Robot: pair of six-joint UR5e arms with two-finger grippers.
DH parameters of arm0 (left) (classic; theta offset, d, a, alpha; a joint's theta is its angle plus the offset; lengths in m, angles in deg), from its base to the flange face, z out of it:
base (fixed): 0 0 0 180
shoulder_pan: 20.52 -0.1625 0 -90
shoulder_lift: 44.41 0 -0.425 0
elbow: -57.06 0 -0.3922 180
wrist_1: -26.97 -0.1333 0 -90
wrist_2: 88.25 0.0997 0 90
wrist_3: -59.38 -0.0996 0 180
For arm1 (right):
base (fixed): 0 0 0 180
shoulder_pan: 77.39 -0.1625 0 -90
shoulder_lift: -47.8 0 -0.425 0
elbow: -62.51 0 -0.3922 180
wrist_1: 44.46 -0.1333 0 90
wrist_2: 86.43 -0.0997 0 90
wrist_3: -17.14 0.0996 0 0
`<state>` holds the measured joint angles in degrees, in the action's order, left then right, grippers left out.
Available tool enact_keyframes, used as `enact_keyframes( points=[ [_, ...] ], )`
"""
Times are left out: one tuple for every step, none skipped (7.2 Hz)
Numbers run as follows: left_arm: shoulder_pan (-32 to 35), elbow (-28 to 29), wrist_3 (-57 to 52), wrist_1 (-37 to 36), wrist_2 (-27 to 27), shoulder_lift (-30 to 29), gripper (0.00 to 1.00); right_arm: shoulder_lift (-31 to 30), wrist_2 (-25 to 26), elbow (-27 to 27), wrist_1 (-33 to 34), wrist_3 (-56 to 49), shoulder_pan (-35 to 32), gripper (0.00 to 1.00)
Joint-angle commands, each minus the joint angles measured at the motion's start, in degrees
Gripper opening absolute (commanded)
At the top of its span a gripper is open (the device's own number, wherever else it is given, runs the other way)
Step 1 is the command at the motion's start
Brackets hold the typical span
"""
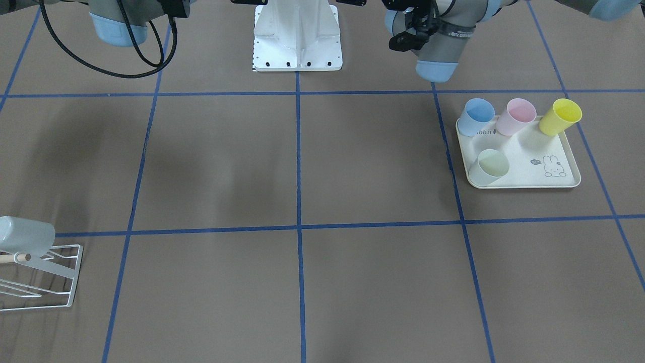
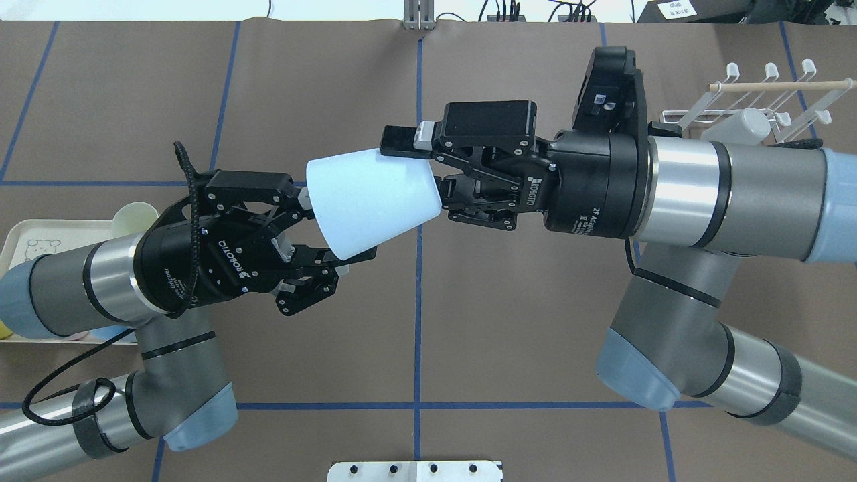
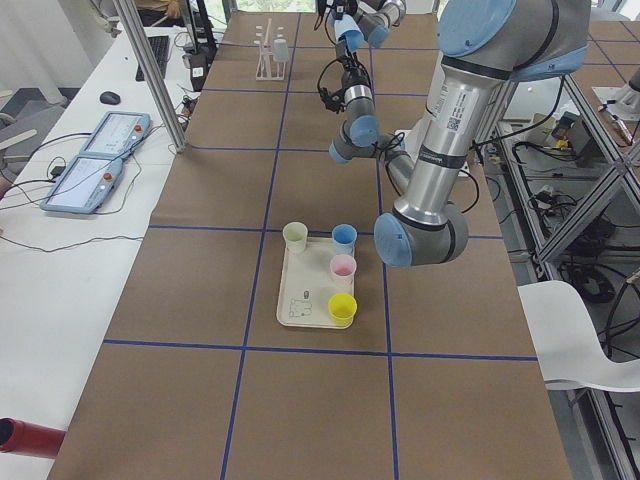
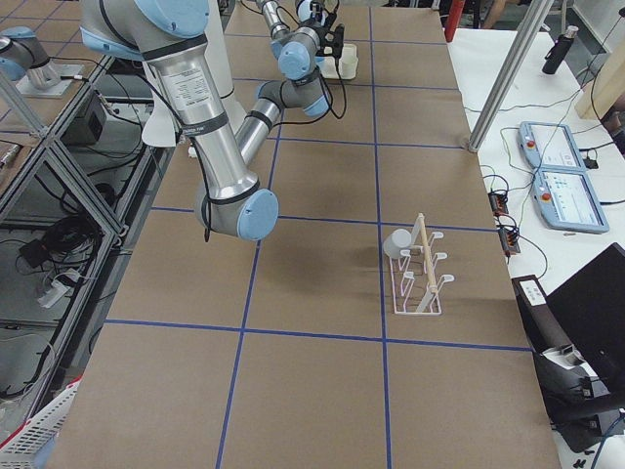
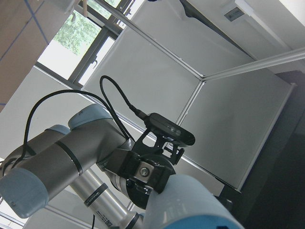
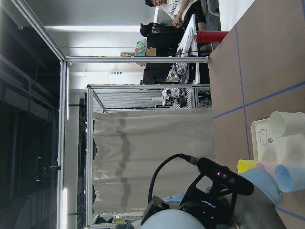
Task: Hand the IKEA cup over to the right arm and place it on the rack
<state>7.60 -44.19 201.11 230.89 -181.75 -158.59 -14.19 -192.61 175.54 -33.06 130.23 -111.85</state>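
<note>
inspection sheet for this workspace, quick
surface: brown table with a blue tape grid
job's things: pale cup in the air between both grippers; rack on the robot's right side, with a grey cup on it
clutter: rabbit tray holding blue cup, pink cup, yellow cup, green cup, all upright
grippers: left gripper at the cup's wide end, right gripper at its narrow end; cannot tell which jaws clamp
cables: black cable looped beside the left arm
surroundings: pendants on a side bench

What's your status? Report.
Left gripper, right gripper both on pale blue plastic cup, midair; which grips, unclear. White wire rack with wooden dowel holds one grey cup. No obstruction seen.
</note>
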Motion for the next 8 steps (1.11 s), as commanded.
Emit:
enact_keyframes(
  points=[
    [4.29, -0.35, -5.29, -0.37, -0.01, 5.16, 1.0, -2.58, 0.09, 0.52, 0.03, 0.03, -2.43, 0.22],
    [7.89, -0.18, -6.28, -0.89, -1.76, 8.76, 1.0, -4.69, -0.26, 0.44, 0.21, -0.32, -5.06, 0.22],
    [14.62, 0.95, -6.46, -6.29, -11.08, 8.88, 1.0, -5.32, -2.44, -0.26, 1.25, -0.67, -8.75, 0.22],
    [23.65, 1.05, -7.68, -15.31, -24.4, 8.36, 1.0, -6.72, -6.72, -1.83, 2.57, -3.29, -13.92, 0.22],
    [28.62, 1.05, -16.57, -24.01, -34.02, 7.4, 1.0, -9.34, -7.98, -2.29, 5.19, -9.84, -16.84, 0.23],
    [30.14, 0.44, -24.75, -33.06, -38.29, 7.39, 1.0, -13.11, -8.08, -2.38, 7.92, -16.95, -18.0, 0.24],
    [32.51, 0.35, -31.36, -40.12, -40.51, 7.48, 1.0, -14.71, -8.69, -2.29, 12.99, -23.29, -20.62, 0.24],
    [36.1, 1.05, -38.91, -47.49, -44.19, 7.48, 1.0, -15.17, -13.4, -2.38, 21.31, -30.23, -25.61, 0.24]
  ],
)
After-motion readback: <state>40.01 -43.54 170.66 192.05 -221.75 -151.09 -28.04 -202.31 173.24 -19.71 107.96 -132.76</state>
